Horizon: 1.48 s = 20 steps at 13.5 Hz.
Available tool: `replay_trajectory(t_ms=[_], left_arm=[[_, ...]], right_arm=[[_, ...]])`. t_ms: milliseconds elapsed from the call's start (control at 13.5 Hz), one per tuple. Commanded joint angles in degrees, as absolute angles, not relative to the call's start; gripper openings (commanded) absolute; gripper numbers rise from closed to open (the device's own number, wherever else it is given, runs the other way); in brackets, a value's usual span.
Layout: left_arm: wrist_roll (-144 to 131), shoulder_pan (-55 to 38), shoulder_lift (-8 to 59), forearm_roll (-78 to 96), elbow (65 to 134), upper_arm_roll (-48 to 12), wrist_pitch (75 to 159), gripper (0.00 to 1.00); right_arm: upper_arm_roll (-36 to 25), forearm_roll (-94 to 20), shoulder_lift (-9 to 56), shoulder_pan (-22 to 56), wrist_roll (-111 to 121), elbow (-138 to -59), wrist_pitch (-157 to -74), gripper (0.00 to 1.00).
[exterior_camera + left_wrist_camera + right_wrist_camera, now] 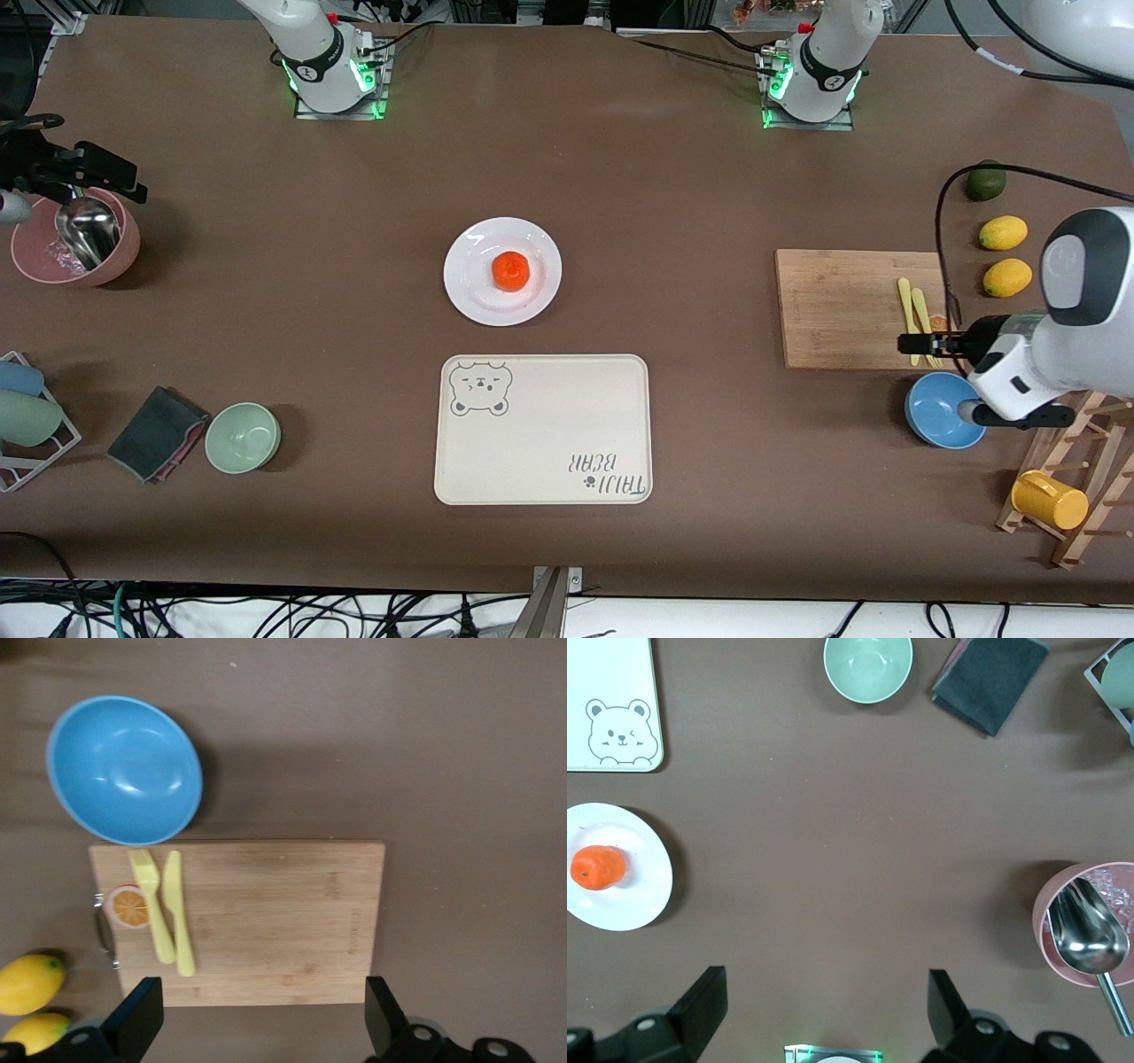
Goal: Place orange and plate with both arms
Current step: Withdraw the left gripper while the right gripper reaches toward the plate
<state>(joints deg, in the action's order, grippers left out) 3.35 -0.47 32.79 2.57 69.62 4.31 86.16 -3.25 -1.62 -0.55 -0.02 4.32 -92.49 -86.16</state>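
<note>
— Plate (467,297): where is it?
— Mid-table, just beyond the bear tray (542,430) toward my bases, with the orange (510,270) sitting on it (roughly centred).
— And your grippers?
— My left gripper (907,344) hovers over the cutting board (842,306), fingers spread. My right gripper (89,173) hangs over bare table between the plate and the pink bowl (35,257), fingers also apart, holding nothing.

Robotics lab: bolted arm bases (332,84), tangled cables (266,611).
</note>
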Motion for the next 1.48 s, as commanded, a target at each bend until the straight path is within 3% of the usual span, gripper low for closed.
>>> replay_trajectory(t_ms=[0, 370, 667, 1111, 1407], left_arm=[[4.48, 0.52, 29.80, 0.09, 71.19, 3.60, 85.52, 1.00], [4.13, 2.55, 24.02, 1.75, 72.59, 3.08, 85.69, 1.00], [4.48, 2.55, 9.26, 2.28, 89.35, 3.08, 97.10, 1.00], [3.51, 1.85, 4.05, 2.11, 90.18, 3.08, 93.43, 1.00], [3.78, 0.18, 3.34, 2.11, 89.74, 2.99, 91.24, 1.00]], right_arm=[[-3.08, -2.28, -0.79, -0.18, 4.13, -91.32, -80.10, 1.00], [-2.38, -2.02, -1.05, 0.18, 4.04, -91.84, -81.56, 1.00], [0.96, -2.20, -1.84, 0.18, 3.16, -96.40, -86.12, 1.00], [5.36, -4.90, 0.78, 0.18, 2.99, -102.82, -94.91, 1.00], [5.45, -10.10, 5.26, 0.26, 3.25, -102.57, -98.35, 1.00]])
